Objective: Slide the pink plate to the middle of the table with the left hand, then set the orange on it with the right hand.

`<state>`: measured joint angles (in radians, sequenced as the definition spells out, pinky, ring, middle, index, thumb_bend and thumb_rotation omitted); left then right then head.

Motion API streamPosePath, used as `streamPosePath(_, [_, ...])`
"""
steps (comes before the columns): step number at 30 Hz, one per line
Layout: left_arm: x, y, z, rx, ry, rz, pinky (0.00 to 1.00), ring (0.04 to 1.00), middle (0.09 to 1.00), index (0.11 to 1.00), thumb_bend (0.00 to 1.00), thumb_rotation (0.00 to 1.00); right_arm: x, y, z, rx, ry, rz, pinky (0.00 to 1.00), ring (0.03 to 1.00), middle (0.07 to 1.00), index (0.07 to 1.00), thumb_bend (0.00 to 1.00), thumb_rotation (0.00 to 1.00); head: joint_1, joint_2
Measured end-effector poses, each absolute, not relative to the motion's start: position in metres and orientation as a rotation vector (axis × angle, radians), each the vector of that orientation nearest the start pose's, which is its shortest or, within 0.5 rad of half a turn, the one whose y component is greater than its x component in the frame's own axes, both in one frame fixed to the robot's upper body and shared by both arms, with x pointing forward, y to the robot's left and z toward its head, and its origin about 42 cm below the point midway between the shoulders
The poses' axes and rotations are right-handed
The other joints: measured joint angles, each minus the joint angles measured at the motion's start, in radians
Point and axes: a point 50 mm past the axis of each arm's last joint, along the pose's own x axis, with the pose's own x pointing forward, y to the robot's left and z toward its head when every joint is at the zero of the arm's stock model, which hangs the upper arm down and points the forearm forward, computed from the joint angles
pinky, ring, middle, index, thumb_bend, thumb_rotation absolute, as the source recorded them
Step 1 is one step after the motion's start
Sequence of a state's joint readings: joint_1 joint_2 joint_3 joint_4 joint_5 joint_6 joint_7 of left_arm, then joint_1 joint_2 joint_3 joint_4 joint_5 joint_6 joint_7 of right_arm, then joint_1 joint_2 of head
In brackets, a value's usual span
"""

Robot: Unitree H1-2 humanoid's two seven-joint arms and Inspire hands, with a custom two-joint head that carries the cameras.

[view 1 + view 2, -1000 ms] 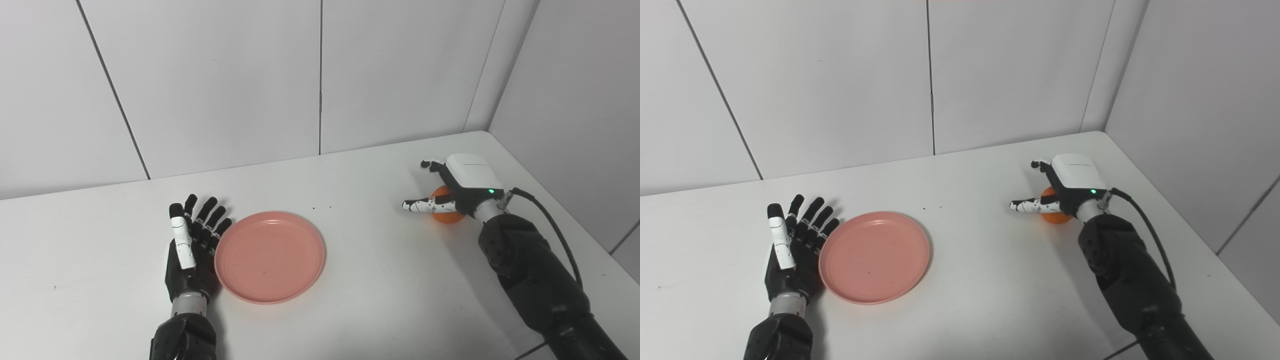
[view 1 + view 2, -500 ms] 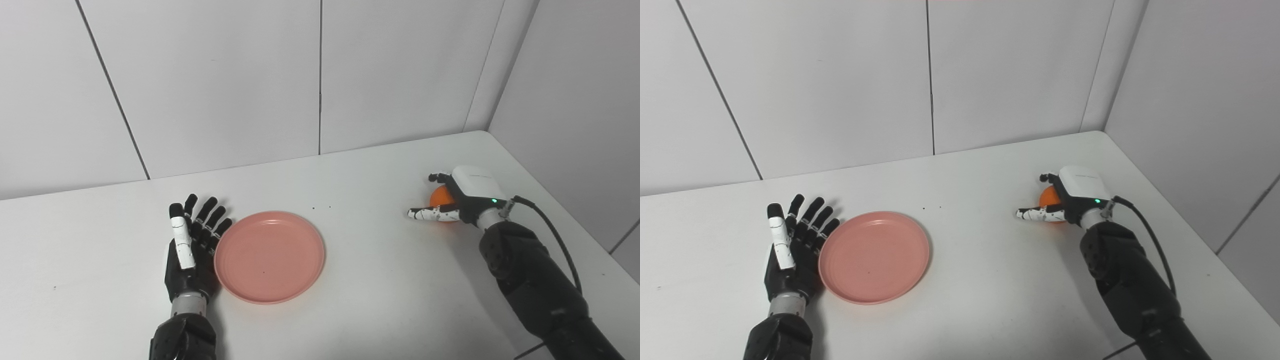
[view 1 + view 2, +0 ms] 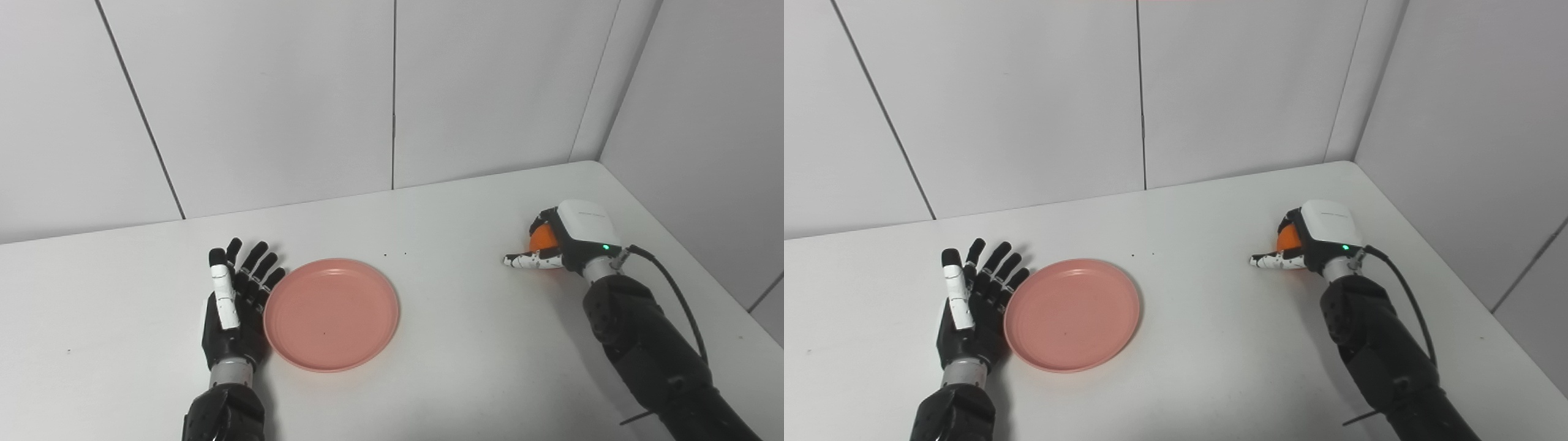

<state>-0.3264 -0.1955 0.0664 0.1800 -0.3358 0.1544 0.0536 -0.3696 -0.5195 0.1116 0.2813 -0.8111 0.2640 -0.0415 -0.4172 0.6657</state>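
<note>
The pink plate [image 3: 331, 315] lies flat on the white table [image 3: 465, 355], left of the middle. My left hand [image 3: 236, 306] lies open and flat against the plate's left rim, fingers spread and pointing away from me. At the far right, the orange [image 3: 540, 237] rests on the table under my right hand [image 3: 572, 236]. That hand's fingers curl over the orange's far side, and its thumb sticks out to the left along the table. The hand's white back hides most of the orange.
White wall panels close off the table at the back and on the right, meeting in a corner behind the right hand. A black cable [image 3: 677, 275] runs from the right wrist. Two small dark specks [image 3: 395, 253] mark the table behind the plate.
The right hand has come down onto the orange and its fingers have curled around it. The left hand and the plate have not moved.
</note>
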Motion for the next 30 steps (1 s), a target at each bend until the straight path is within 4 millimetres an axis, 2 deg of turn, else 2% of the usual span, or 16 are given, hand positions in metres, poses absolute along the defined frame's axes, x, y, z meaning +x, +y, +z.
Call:
streamPosePath(3, [0.379,0.122,0.143,-0.523,0.057,-0.073,0.76,0.821,0.822,0.923,0.86,0.83,0.399,-0.373,0.171,-1.365,0.076,-0.205,0.12,0.163,0.22,0.259,0.62,0.43,0.003,0.005])
streamPosePath(7, [0.379,0.122,0.142,-0.522,0.061,-0.072,0.77,0.824,0.823,0.927,0.86,0.83,0.398,-0.374,0.166,-1.388,0.06,-0.201,0.1,0.15,0.209,0.242,0.59,0.43,0.003,0.005])
streamPosePath(9, [0.379,0.122,0.142,-0.522,0.063,-0.072,0.77,0.829,0.828,0.93,0.86,0.83,0.398,-0.374,0.166,-1.397,0.057,-0.196,0.1,0.154,0.213,0.248,0.57,0.4,0.003,0.009])
streamPosePath(15, [0.379,0.122,0.143,-0.522,0.064,-0.074,0.77,0.822,0.821,0.927,0.85,0.83,0.397,-0.371,0.168,-1.398,0.046,-0.169,0.1,0.149,0.203,0.236,0.57,0.31,0.003,0.009])
streamPosePath(21, [0.379,0.122,0.143,-0.522,0.065,-0.075,0.77,0.825,0.823,0.927,0.86,0.82,0.397,-0.371,0.173,-1.379,0.057,-0.134,0.1,0.147,0.206,0.241,0.57,0.3,0.008,0.014])
streamPosePath(28, [0.378,0.122,0.146,-0.522,0.063,-0.079,0.77,0.824,0.819,0.922,0.85,0.82,0.394,-0.371,0.18,-1.398,0.059,-0.097,0.1,0.156,0.213,0.251,0.56,0.33,0.015,0.018])
streamPosePath(30, [0.378,0.122,0.146,-0.522,0.063,-0.079,0.76,0.818,0.815,0.918,0.85,0.82,0.392,-0.373,0.182,-1.402,0.058,-0.092,0.1,0.15,0.206,0.245,0.58,0.3,0.021,0.02])
